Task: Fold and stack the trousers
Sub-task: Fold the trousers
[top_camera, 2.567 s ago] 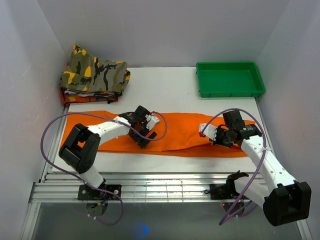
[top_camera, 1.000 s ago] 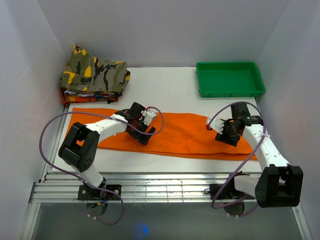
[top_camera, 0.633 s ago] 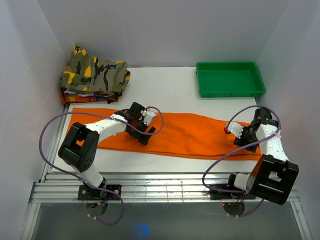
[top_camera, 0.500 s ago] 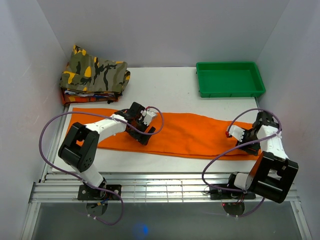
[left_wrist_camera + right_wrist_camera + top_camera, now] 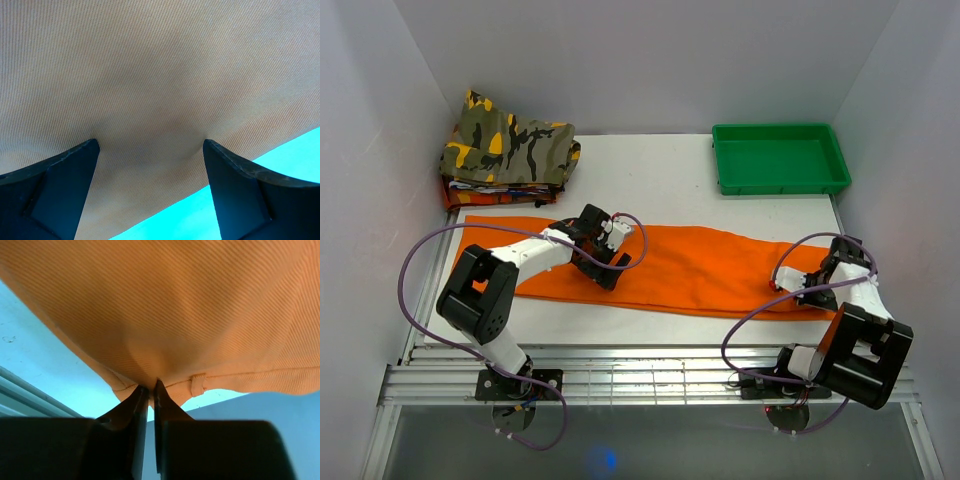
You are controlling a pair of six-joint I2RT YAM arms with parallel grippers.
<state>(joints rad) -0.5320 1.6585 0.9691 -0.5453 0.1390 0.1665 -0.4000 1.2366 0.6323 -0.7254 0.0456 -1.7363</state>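
Observation:
The orange trousers (image 5: 700, 268) lie stretched flat across the table from left to right. My left gripper (image 5: 603, 262) is open and pressed down on the cloth near its left-middle; in the left wrist view the fabric (image 5: 150, 90) fills the gap between the spread fingers (image 5: 65, 185). My right gripper (image 5: 827, 296) sits at the trousers' right end, at the near corner. In the right wrist view it is shut on the hem (image 5: 150, 382) beside a belt loop (image 5: 198, 385).
A folded camouflage garment (image 5: 510, 148) lies on a stack at the back left. A green tray (image 5: 780, 158) stands at the back right. White walls close in on both sides. A metal rail (image 5: 650, 375) runs along the near edge.
My right gripper moved from the trousers' middle-right out to the far right near corner and closed on the hem. The left gripper stayed pressing on the cloth.

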